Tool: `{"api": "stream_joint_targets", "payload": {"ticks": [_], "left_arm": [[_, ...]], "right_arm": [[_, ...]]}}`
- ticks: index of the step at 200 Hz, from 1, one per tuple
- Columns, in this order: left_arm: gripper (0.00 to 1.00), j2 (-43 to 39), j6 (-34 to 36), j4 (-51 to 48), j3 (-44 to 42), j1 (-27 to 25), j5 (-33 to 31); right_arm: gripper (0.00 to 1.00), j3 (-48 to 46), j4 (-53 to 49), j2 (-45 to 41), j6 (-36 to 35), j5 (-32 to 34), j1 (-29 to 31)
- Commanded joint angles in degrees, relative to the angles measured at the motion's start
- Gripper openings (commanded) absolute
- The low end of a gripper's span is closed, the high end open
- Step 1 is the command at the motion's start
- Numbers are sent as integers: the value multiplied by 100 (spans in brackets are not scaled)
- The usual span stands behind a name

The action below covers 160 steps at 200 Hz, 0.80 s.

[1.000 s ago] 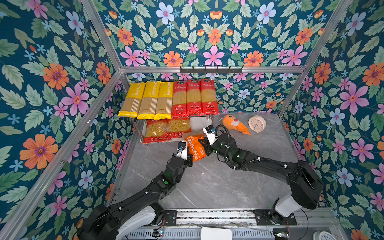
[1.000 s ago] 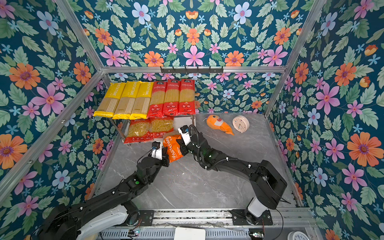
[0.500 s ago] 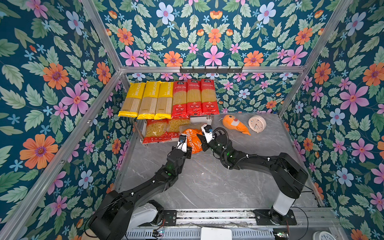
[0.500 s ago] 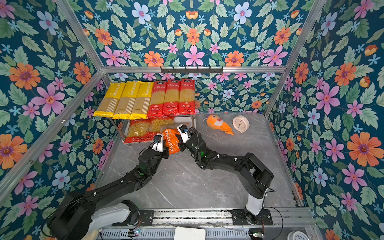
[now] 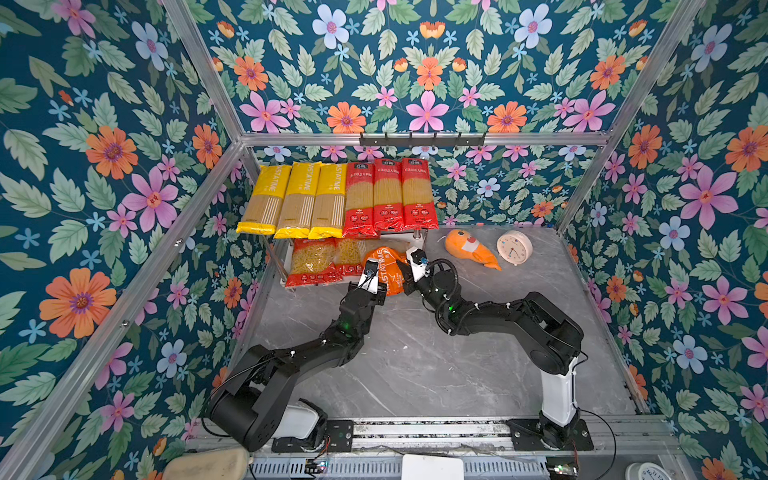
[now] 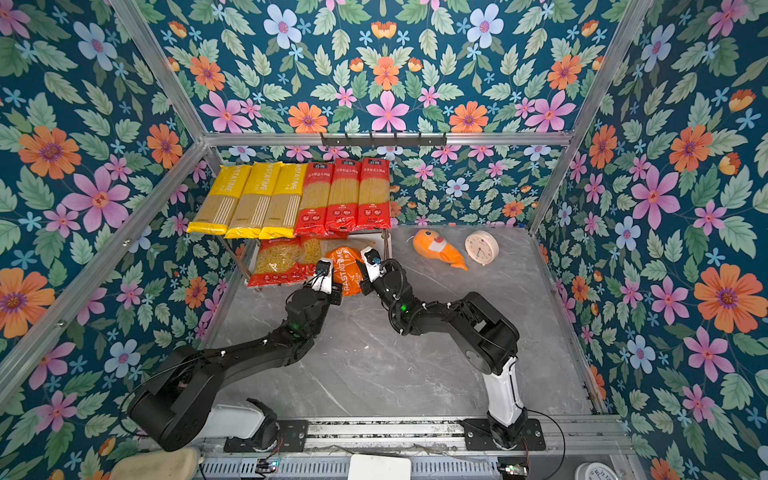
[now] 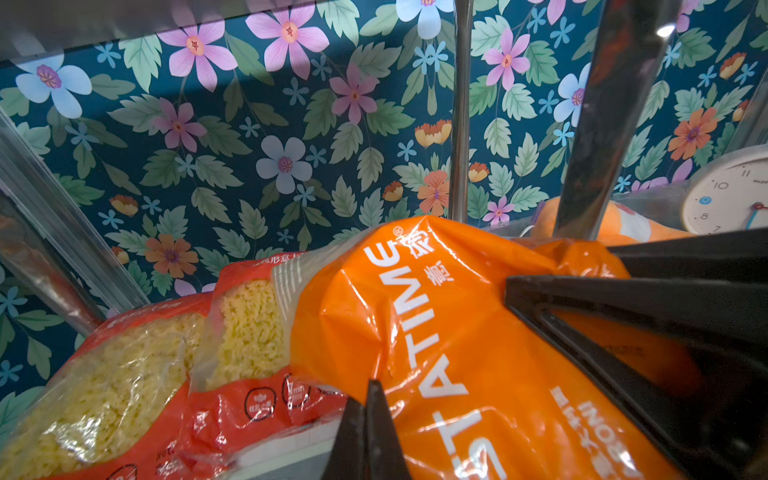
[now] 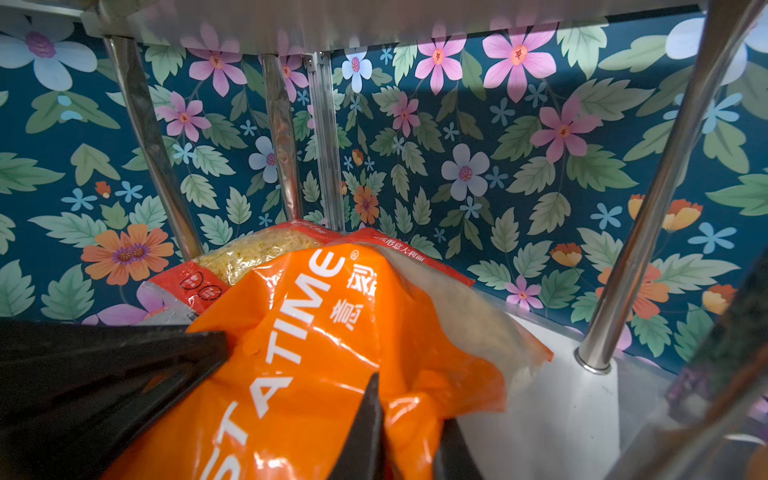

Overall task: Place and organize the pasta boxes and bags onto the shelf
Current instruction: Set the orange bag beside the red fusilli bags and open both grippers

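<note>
We see both arms reaching to the front of the shelf (image 5: 415,237) at the back left of the grey counter (image 5: 415,365); between them is the orange PASTATIME bag (image 5: 388,270), its far end already on the lower board and leaning against the nearer of two red short-pasta bags (image 5: 316,262) that lie there side by side; its near end sticks out past the shelf's front edge. The left hand (image 7: 368,415) is closed, its fingers pinching the bag's near left edge; the right hand (image 8: 399,428) grips a fold of the same bag on the opposite side, jaws almost together. On the top board, three yellow spaghetti packs (image 5: 298,199) and three red spaghetti packs (image 5: 388,195) lie in a neat row, touching one another, their ends overhanging the front. To the right of the shelf, an orange plush fish (image 5: 469,249) and a small round clock (image 5: 514,247) rest on the counter near the back wall, just beside each other.
</note>
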Motion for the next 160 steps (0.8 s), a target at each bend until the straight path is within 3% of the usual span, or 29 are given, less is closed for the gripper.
{"api": "stream_joint_targets", "payload": {"ticks": [1, 60, 125, 147, 160], "left_arm": [[0, 284, 103, 673, 246, 117, 187], [0, 1199, 269, 547, 892, 359, 300], [0, 1418, -46, 423, 962, 584, 398], [0, 1539, -67, 310, 1198, 623, 452], [0, 1623, -33, 311, 1339, 634, 459]], "right_arm": [[0, 228, 524, 113, 130, -19, -63], [0, 553, -8, 436, 380, -46, -204], [0, 621, -355, 572, 323, 149, -216], [13, 702, -675, 535, 244, 192, -213], [14, 696, -672, 515, 227, 185, -217]]}}
